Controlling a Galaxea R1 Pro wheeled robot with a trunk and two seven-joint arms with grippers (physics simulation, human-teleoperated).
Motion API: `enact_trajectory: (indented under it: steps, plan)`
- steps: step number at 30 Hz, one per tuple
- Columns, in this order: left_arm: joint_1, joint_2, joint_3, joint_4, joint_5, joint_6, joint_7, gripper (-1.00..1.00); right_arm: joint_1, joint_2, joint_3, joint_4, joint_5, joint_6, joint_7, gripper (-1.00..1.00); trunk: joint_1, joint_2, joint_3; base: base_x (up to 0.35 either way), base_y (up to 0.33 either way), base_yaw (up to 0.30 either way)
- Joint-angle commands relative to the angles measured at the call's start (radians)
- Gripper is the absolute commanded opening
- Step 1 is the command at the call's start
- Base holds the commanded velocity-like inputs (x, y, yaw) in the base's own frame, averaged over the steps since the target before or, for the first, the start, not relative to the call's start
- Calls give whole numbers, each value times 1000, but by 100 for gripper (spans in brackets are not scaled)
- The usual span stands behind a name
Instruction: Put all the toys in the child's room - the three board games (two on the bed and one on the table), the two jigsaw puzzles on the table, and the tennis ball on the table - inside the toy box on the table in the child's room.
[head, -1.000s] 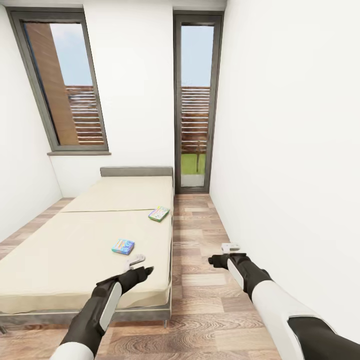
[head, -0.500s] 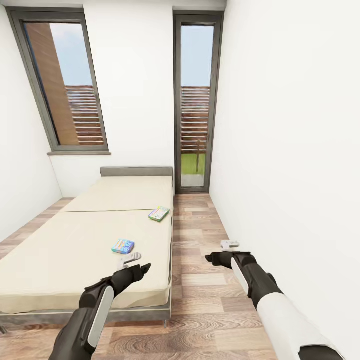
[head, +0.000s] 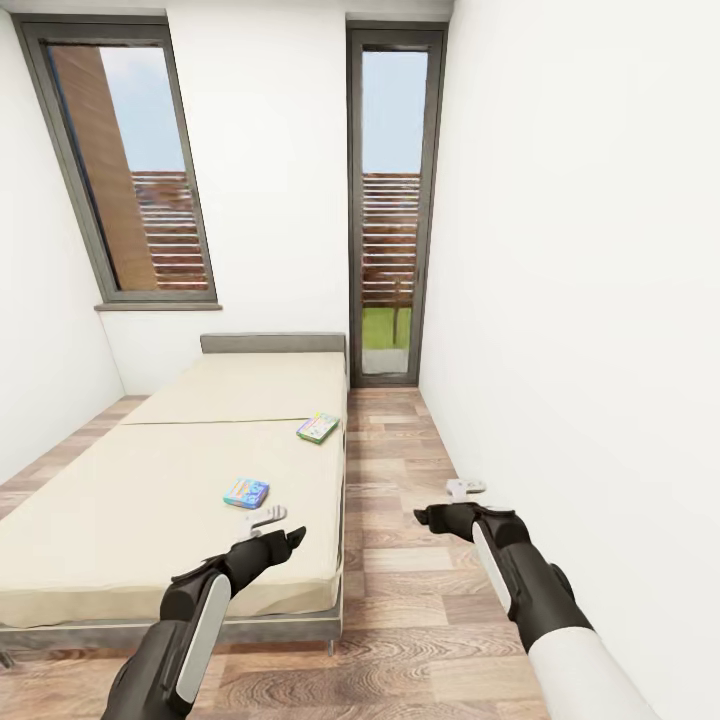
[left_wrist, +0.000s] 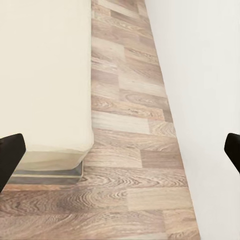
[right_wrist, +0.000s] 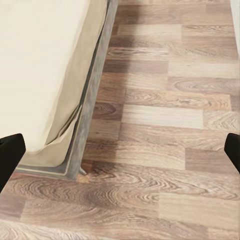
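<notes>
Two board games lie on the beige bed. A mostly blue one is near the bed's front right part. A white-green one lies further back at the right edge. My left gripper hovers over the mattress just in front of the blue box, open and holding nothing. In the left wrist view its black fingertips stand wide apart above the bed corner and the floor. My right gripper hangs over the wood floor to the right of the bed, also open, with its fingertips far apart.
A strip of wood-plank floor runs between the bed and the white right wall. A tall glass door closes the far end and a window sits on the left. The grey headboard stands against the back wall.
Both forearms have dropped and shifted a little. The left gripper has drawn slightly back and left, and the right gripper has edged up. The board games have not moved.
</notes>
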Motion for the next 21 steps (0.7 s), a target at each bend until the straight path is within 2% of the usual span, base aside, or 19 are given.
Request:
enact_trajectory:
  steps: [1,7,14,21]
  plan:
    - [0,-1,3,-2,0,7,-5,100,11,0,-1,-27,7,11,7,100,0,-1,-1,0,0,0]
    - [1,-2,2,0,0,8,-3,100,49,-4,-2,-106,10,24,10,100,0,-1,-1,0,0,0]
    - [2,-1,1,16,0,9,-4,100,127,-28,-1,-257,8,34,15,100,0,-1,-1,0,0,0]
    - [2,-1,1,21,0,10,-7,100,171,-40,-1,-349,6,45,17,100,0,-1,-1,0,0,0]
